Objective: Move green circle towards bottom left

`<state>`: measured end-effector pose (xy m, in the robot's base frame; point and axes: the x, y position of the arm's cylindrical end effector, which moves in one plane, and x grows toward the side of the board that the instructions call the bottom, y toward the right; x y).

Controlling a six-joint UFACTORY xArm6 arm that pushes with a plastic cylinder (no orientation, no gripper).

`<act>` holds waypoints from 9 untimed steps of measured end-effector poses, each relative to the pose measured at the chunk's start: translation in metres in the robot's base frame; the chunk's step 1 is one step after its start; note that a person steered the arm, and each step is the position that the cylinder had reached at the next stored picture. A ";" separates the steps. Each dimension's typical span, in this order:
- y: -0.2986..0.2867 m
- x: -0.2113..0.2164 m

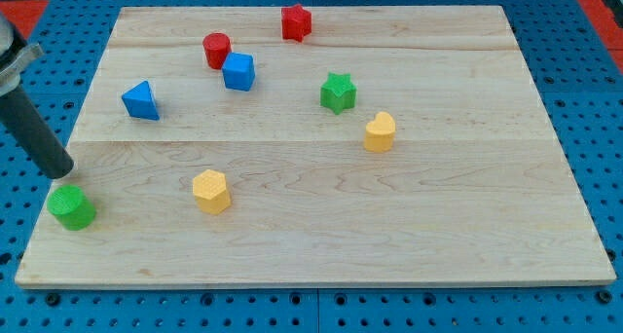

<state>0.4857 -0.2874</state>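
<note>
The green circle (72, 207) sits near the board's left edge, toward the view's bottom left. My tip (60, 170) is just above it in the view, slightly to its left, close to or touching its upper side. The dark rod slants up to the view's left edge.
On the wooden board (321, 236) are a yellow hexagon (211, 191), a blue triangle (141, 100), a red cylinder (216, 51), a blue cube (238, 71), a red star (296, 22), a green star (337, 92) and a yellow heart-like block (380, 131).
</note>
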 end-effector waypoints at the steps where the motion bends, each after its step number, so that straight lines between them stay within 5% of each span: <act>1: 0.000 0.016; 9: 0.018 0.076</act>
